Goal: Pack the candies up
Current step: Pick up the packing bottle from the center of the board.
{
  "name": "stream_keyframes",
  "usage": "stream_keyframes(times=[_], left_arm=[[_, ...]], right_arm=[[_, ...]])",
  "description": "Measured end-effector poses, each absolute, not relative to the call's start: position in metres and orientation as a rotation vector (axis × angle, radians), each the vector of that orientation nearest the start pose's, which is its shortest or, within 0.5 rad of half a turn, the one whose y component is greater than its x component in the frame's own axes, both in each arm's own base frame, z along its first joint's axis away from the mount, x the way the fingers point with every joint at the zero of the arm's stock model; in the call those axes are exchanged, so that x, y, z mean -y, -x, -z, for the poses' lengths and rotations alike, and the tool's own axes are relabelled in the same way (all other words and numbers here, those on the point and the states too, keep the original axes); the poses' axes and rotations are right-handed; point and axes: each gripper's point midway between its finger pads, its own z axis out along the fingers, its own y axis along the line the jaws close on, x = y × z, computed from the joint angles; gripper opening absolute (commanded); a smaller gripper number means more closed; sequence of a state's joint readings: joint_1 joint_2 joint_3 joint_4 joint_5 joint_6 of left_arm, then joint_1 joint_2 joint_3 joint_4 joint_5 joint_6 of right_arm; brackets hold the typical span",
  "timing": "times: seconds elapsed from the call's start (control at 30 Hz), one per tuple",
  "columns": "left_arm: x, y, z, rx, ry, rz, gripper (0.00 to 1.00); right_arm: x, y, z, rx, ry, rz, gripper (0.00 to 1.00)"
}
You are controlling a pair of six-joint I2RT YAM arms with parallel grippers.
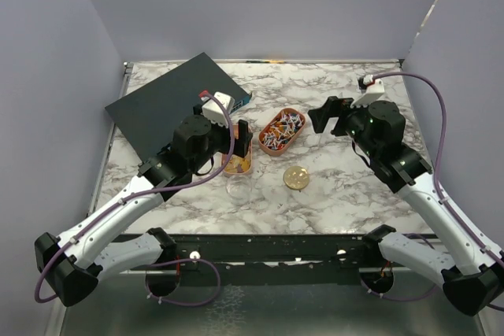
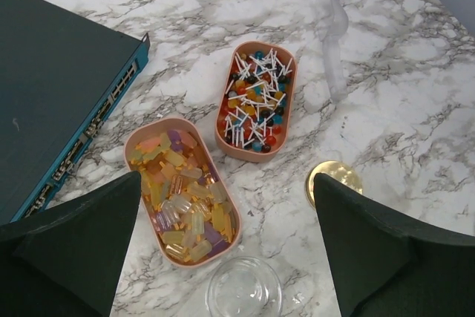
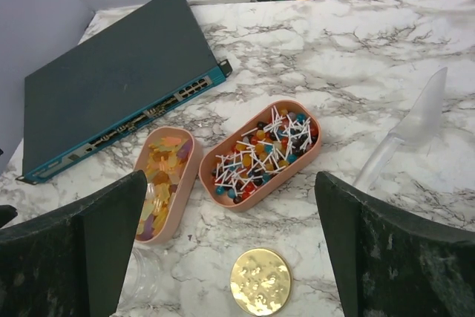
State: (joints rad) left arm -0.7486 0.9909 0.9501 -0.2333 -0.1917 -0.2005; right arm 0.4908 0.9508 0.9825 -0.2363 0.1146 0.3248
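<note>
Marble table [image 1: 346,186]: candies [image 2: 182,194] are kept in two peach trays [image 2: 128,152], side by side at centre. A dark switch [image 1: 169,104] is set at 10 o'clock, a gold lid [image 1: 296,177] and clear jar [image 1: 238,188] at 6. The left gripper [image 1: 242,141] and right gripper [image 1: 329,116] are spread wide, nothing held. Bare marble is seen towards the 12 o'clock edge.

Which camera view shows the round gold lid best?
The right wrist view: the gold lid appears whole, large and unobstructed. In the left wrist view, the lid is partly hidden behind a finger of the left gripper. The top view shows the lid whole but small.
</note>
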Motion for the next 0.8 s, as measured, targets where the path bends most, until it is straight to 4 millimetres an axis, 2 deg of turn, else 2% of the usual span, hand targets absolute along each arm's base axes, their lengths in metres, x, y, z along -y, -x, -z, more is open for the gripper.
stream_keyframes(times=[0.2, 0.37, 0.57, 0.8], left_arm=[[0.216, -0.274, -0.268, -1.848, -0.371, 0.461, 0.99], [0.209, -0.272, -0.271, -1.833, -0.355, 0.448, 0.99], [0.197, -0.267, -0.287, -1.782, -0.319, 0.44, 0.99], [0.187, -0.265, -0.298, -1.748, -0.288, 0.416, 0.99]], right_arm=[[-0.154, -0.308, -0.309, -1.82, 0.067, -0.466, 1.0], [-0.166, -0.302, -0.304, -1.841, 0.165, -0.503, 1.0], [-0.18, -0.302, -0.279, -1.921, 0.246, -0.494, 0.98], [-0.221, -0.286, -0.248, -2.003, 0.383, -0.502, 0.95]])
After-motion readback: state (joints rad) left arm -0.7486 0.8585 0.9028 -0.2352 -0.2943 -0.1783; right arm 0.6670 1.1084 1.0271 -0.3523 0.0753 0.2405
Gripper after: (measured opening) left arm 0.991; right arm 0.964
